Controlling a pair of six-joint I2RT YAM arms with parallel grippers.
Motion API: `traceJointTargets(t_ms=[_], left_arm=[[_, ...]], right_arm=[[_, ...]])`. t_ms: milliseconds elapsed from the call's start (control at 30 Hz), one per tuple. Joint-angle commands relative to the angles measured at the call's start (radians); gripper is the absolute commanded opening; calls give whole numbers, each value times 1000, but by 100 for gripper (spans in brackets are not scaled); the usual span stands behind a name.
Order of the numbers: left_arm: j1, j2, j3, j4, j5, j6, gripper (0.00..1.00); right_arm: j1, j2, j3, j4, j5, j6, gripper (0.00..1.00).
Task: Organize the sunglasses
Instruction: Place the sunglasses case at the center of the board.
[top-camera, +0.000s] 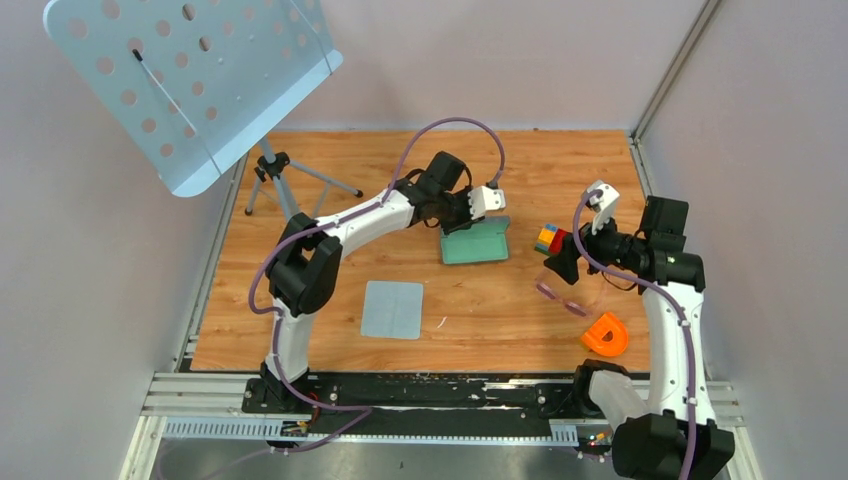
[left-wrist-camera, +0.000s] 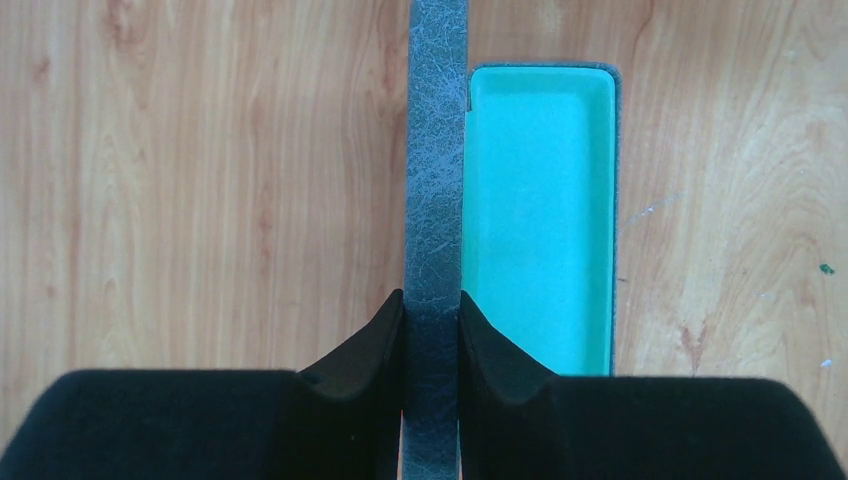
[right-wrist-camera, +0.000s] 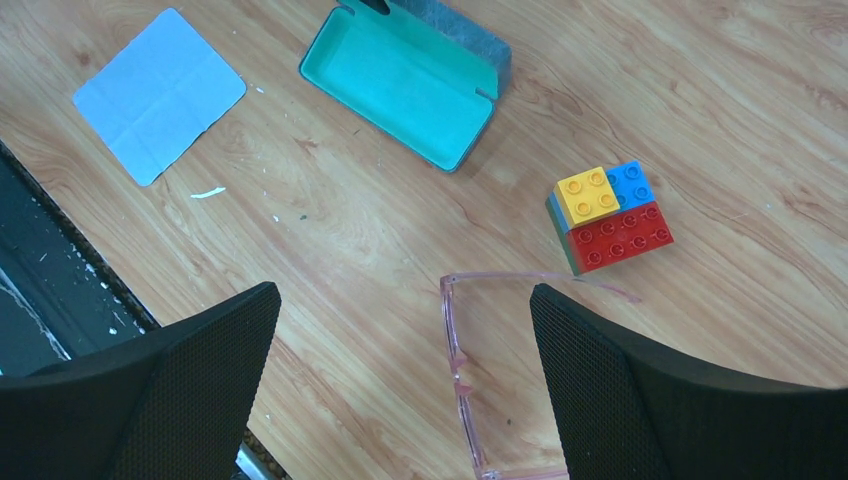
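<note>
The sunglasses (top-camera: 563, 296) have a translucent pink frame and lie unfolded on the wooden table, right of centre. In the right wrist view the sunglasses (right-wrist-camera: 458, 372) lie below and between my open right gripper's fingers, nearer the right finger; the right gripper (right-wrist-camera: 405, 300) hovers above them empty. It shows in the top view as the right gripper (top-camera: 558, 264). The grey case (top-camera: 475, 243) lies open with its teal inside (left-wrist-camera: 540, 200) up. My left gripper (left-wrist-camera: 432, 322) is shut on the case's upright grey lid (left-wrist-camera: 435, 180); it shows in the top view as the left gripper (top-camera: 468, 212).
A pale blue cloth (top-camera: 392, 309) lies flat at the front centre. A stack of coloured toy bricks (top-camera: 548, 238) sits just behind the sunglasses. An orange D-shaped object (top-camera: 605, 335) lies at the front right. A perforated music stand (top-camera: 190, 80) on a tripod stands at the back left.
</note>
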Motion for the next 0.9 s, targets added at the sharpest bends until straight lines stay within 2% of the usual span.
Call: traceJointTargets(t_ms=[0, 500, 733, 867], left_arm=[[15, 10, 14, 34, 94, 13, 6], [21, 90, 65, -1, 100, 21, 15], [21, 90, 60, 25, 91, 1, 30], [21, 92, 60, 32, 89, -6, 35]], right_arm=[[0, 25, -16, 20, -9, -19, 100], [3, 99, -12, 51, -13, -22, 100], [5, 101, -26, 56, -20, -14, 100], [5, 103, -31, 54, -20, -14, 100]])
